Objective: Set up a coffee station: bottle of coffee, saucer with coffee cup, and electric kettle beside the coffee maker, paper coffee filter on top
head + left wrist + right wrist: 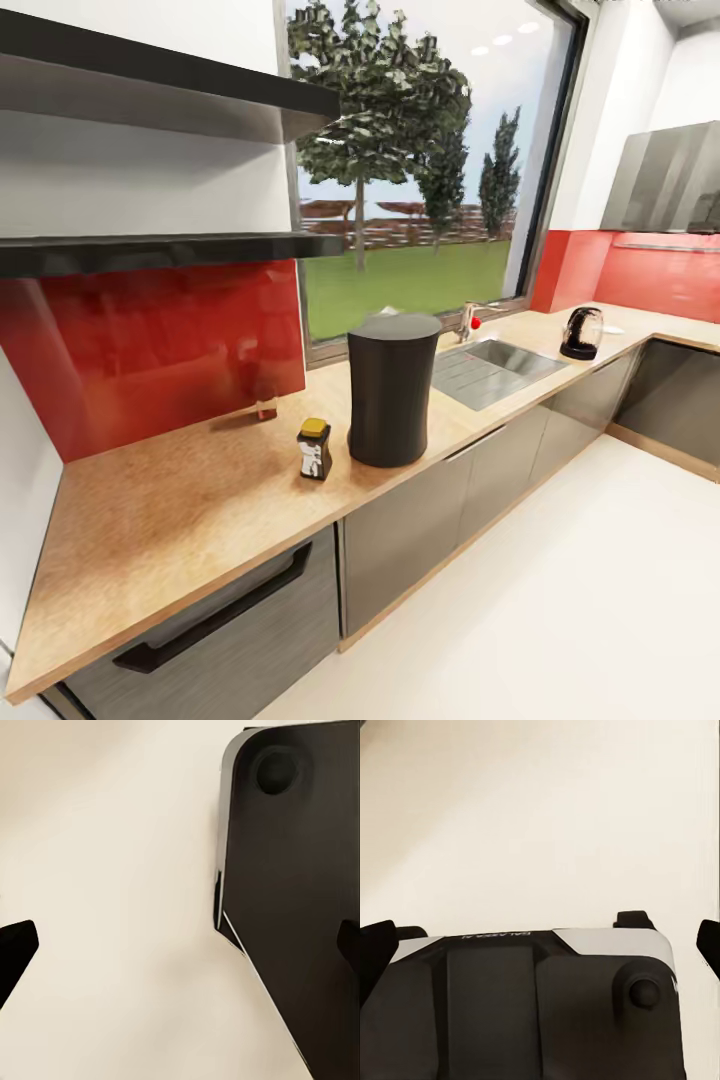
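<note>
The coffee maker (392,390), a tall black cylinder, stands on the wooden countertop (180,510). Just to its left stands the bottle of coffee (315,449), small and dark with a yellow lid. The black electric kettle (582,333) sits far along the counter, past the sink. My left gripper (180,945) is open over pale floor, its dark fingertips (16,945) at the frame edges. In the right wrist view, my right gripper (540,945) is also open, with nothing between its fingers.
A steel sink (500,365) with a faucet (468,322) lies between coffee maker and kettle. Dark shelves (150,250) hang over the red backsplash (160,350). Grey cabinet fronts (400,540) run below the counter. My black base (300,907) shows under both wrists.
</note>
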Robot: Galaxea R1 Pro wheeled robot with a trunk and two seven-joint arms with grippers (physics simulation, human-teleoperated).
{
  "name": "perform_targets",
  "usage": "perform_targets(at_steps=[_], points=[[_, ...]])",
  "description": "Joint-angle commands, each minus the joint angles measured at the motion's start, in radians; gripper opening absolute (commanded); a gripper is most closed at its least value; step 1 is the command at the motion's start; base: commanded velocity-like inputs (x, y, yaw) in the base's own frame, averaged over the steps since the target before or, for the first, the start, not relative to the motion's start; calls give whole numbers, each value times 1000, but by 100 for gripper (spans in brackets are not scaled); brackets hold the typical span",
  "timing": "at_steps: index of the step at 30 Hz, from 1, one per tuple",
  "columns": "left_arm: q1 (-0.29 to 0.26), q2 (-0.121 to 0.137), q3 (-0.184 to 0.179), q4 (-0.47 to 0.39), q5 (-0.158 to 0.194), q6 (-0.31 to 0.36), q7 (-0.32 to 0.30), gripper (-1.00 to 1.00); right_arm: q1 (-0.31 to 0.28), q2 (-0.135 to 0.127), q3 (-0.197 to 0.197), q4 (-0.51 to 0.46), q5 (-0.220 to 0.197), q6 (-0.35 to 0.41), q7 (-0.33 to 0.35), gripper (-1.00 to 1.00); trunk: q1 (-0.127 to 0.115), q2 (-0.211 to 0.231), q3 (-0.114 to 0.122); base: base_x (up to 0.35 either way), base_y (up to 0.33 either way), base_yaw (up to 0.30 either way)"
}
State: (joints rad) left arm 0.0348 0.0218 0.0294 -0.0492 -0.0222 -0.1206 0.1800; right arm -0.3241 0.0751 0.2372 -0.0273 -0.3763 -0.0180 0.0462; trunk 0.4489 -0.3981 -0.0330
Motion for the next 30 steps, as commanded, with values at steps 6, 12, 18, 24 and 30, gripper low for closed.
perform_targets(at_steps=[6,12,18,24,30], points=[[1,1,5,0,-2,0,1,100,-1,0,8,1,-10,-2,4,100,1,-2,-2,314,-82,-300],[1,7,7,7,-2,1,1,100,-1,1,8,1,-10,-2,4,100,1,-2,-2,315,-81,-300],[1,7,7,8,-2,1,1,100,-1,2,8,1,-10,-2,5,100,1,-2,-2,315,-112,-300],[1,4,7,8,-2,1,1,100,-1,2,8,1,-10,-2,6,100,1,-2,-2,315,-144,-300],[1,3,7,8,-2,1,1,100,-1,2,8,1,-10,-2,6,100,1,-2,-2,269,-217,-300]])
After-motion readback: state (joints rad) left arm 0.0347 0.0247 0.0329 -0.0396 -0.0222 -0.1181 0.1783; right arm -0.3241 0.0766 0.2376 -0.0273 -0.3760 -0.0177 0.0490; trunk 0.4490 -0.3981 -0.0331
